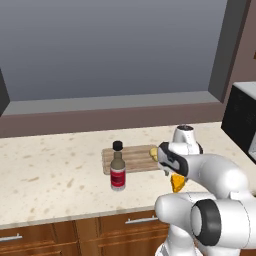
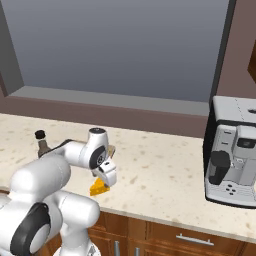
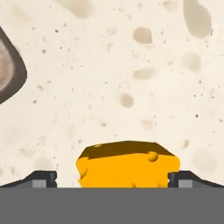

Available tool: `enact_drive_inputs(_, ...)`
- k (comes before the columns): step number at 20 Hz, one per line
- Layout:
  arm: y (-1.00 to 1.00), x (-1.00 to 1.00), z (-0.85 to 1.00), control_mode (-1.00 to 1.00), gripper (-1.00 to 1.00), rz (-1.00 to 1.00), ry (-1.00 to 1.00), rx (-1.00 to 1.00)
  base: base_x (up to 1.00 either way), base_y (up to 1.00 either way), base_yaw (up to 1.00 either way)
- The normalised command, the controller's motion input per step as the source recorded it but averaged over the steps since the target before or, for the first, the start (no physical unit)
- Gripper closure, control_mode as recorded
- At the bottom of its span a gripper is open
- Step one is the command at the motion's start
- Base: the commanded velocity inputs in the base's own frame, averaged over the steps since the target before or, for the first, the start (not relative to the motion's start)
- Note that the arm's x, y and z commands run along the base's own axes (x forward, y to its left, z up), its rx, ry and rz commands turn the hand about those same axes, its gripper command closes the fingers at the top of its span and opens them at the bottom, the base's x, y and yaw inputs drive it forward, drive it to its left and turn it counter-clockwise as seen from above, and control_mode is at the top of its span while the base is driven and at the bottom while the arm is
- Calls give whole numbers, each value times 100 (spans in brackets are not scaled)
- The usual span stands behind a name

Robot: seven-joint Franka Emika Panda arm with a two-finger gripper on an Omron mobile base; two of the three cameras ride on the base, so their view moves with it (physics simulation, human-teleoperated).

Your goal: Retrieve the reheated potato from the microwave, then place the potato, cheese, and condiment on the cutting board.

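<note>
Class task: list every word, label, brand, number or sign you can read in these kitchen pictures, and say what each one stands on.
No text can be read anywhere.
Condiment bottle: a red label with a white band, too small and blurred to read.
Coffee machine: small dark dots like buttons near its base, no legible signs.
Cheese, cutting board and counter: no markings.

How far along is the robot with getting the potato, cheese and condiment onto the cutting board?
Done: the potato already lies on the cutting board. In hand: the open gripper straddles the cheese on the counter, fingers either side, not yet closed. Left: moving the cheese to the board, then the condiment, which stands on the counter at the board's front edge.
</note>
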Motion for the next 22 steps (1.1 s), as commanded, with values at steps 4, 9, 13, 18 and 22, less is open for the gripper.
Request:
enact_drive_inputs(4, 0, -2, -41, -100, -100, 7, 2, 0, 0, 0, 0)
enact_drive_inputs(9, 0, -31, -14, -100, -100, 7, 2, 0, 0, 0, 0)
enact_drive_inputs(13, 0, -51, 0, -100, -100, 7, 0, 0, 0, 0, 0)
enact_drive_inputs(18, 0, -40, 0, -100, -100, 3, 0, 0, 0, 0, 0)
enact_drive_inputs(22, 0, -20, -8, -100, -100, 5, 0, 0, 0, 0, 0)
